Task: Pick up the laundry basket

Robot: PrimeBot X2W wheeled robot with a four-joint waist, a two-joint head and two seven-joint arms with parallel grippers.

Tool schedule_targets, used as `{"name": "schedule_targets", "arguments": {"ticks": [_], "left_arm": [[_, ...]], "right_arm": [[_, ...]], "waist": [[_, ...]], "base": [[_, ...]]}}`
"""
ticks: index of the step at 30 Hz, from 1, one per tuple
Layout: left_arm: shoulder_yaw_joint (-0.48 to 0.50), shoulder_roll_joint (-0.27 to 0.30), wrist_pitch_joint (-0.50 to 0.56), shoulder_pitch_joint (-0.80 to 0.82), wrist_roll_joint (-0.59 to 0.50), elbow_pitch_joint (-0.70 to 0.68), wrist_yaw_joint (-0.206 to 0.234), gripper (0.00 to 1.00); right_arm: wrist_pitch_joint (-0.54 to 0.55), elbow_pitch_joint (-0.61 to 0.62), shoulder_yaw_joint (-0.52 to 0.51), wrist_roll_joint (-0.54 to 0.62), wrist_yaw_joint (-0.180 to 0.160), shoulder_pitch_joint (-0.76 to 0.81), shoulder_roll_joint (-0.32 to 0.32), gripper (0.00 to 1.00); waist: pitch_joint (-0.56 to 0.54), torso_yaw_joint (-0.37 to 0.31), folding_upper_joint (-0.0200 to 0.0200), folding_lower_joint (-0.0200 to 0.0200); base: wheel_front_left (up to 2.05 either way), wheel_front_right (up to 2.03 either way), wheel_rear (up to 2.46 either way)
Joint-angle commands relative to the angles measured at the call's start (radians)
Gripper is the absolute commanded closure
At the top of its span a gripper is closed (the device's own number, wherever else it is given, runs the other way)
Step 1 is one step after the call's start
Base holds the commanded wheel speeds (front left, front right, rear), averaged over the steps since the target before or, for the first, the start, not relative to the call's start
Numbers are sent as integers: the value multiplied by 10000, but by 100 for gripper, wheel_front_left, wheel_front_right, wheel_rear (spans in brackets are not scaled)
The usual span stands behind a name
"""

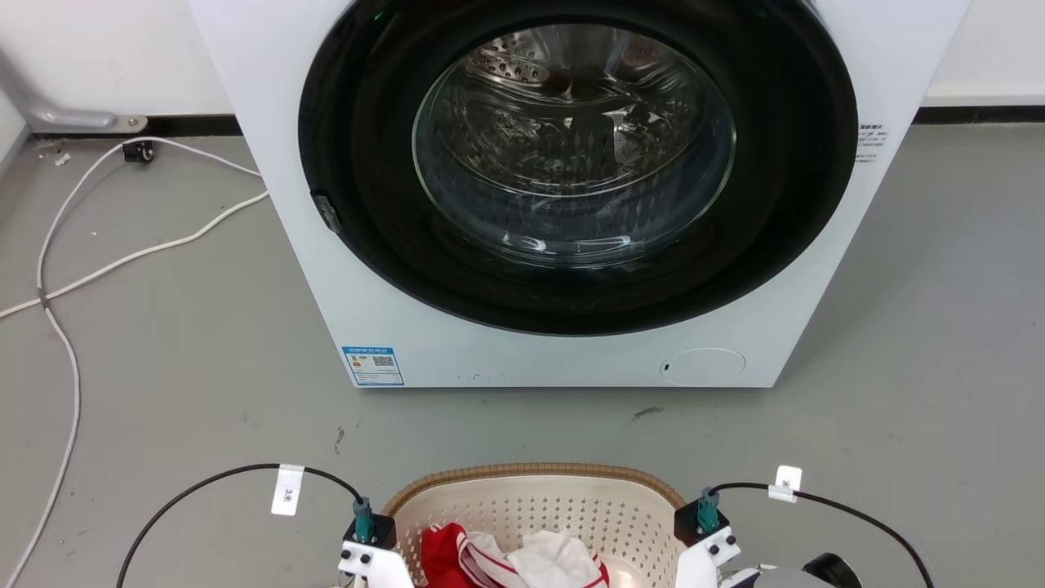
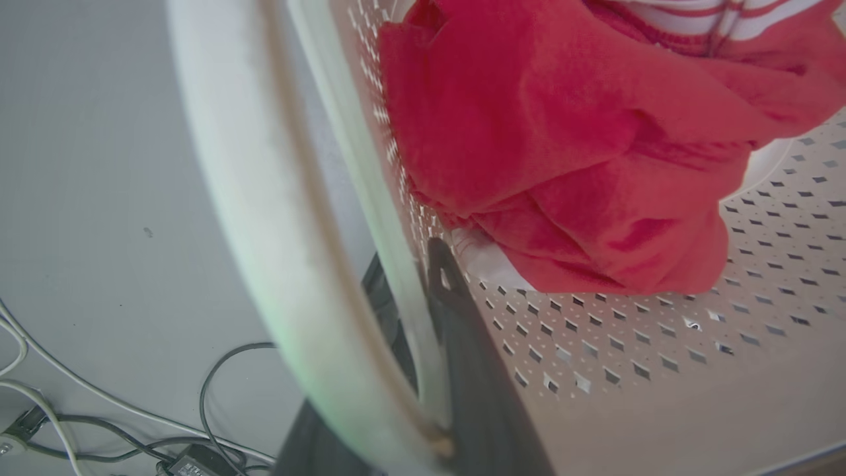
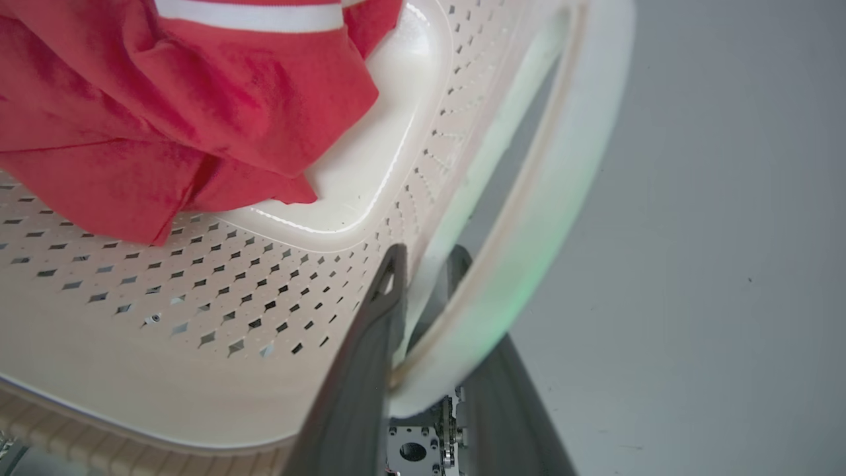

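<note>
The laundry basket (image 1: 531, 473), cream and perforated with a brown woven-look rim, sits at the bottom centre of the head view between my two wrists. It holds red and white clothes (image 1: 506, 562). In the left wrist view my left gripper (image 2: 410, 264) straddles the basket's side wall (image 2: 628, 370) under the white handle (image 2: 251, 198), one dark finger (image 2: 462, 330) inside and one outside, shut on it. In the right wrist view my right gripper (image 3: 426, 254) is shut on the opposite wall (image 3: 198, 370) beneath its handle (image 3: 562, 198) in the same way. Red cloth (image 3: 165, 99) lies on the basket's floor.
A white washing machine (image 1: 571, 363) stands straight ahead on the grey floor, its round glass door (image 1: 571, 147) shut. White cables (image 1: 73, 269) trail over the floor to the left. More cables and a plug (image 2: 132, 430) lie on the floor beside the basket.
</note>
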State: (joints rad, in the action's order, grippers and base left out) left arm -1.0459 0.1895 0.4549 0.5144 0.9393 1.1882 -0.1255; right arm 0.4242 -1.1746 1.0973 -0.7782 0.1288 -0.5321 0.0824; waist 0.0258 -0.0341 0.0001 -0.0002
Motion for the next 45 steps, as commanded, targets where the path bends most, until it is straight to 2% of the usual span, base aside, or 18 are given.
{"name": "schedule_targets", "arguments": {"ticks": [1, 18, 45], "left_arm": [[-62, -101, 19, 34, 67, -171, -80, 100], [-546, -103, -398, 318, 450, 2, -81, 100], [-1211, -200, -1069, 611, 821, 278, -81, 100]], "right_arm": [[18, 139, 140, -58, 35, 39, -116, 100], [-310, 140, 1273, -981, 37, -384, 67, 100], [-988, -299, 1786, -1333, 35, -623, -73, 100]], "waist": [[-19, 3, -1, 2], [0, 28, -1, 2], [89, 65, -1, 2]], "base": [[0, 0, 0], [0, 0, 0], [0, 0, 0]]}}
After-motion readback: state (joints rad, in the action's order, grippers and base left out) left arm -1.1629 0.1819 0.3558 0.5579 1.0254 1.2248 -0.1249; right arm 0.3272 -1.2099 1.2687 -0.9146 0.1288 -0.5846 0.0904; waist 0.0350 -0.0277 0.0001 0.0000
